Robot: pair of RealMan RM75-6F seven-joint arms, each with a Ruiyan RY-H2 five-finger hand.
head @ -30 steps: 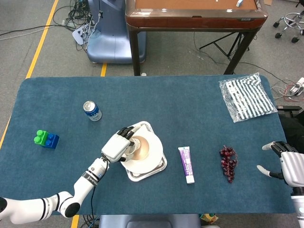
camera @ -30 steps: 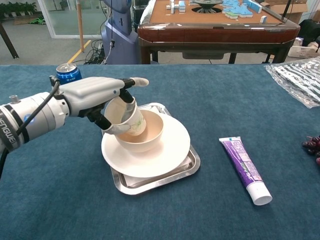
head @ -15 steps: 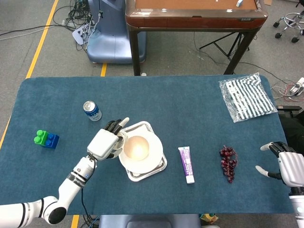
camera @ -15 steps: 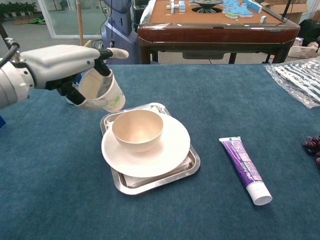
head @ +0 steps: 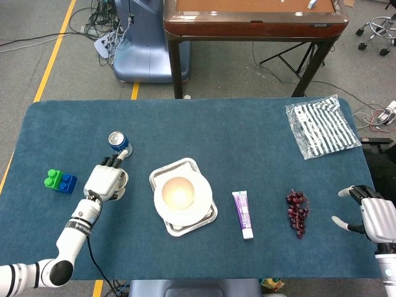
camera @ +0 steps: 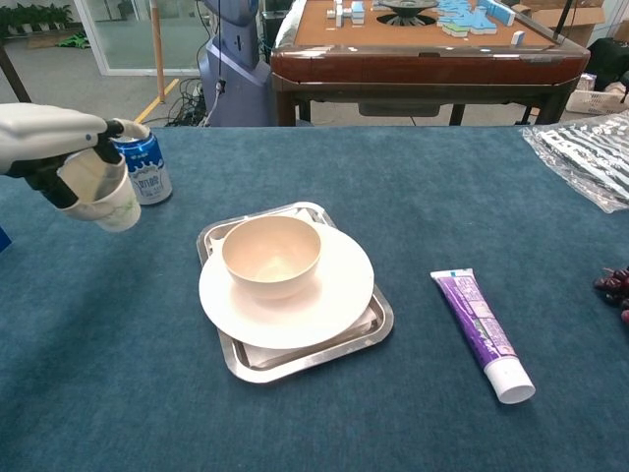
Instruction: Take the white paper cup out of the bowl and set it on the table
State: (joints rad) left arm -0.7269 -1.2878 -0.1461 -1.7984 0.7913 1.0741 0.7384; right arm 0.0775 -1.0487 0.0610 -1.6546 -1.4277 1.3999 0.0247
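My left hand [head: 106,180] [camera: 47,138] grips the white paper cup [camera: 101,191] and holds it tilted above the table, left of the tray and just in front of the blue can [camera: 142,164] [head: 119,142]. In the head view the hand hides most of the cup. The beige bowl [camera: 272,256] [head: 178,192] sits empty on a white plate [camera: 339,292] on the metal tray [camera: 371,327]. At the table's right edge my right hand [head: 371,212] hovers with its fingers apart and nothing in them.
Green and blue toy blocks [head: 60,181] lie at the far left. A purple toothpaste tube [head: 243,213] [camera: 484,334] and a bunch of dark grapes [head: 297,211] lie right of the tray. A striped bag [head: 322,126] sits at the back right corner.
My left hand lifted the cup out of the bowl and carried it left, away from the tray toward the blue can. The bowl now stands empty. The right hand barely moved.
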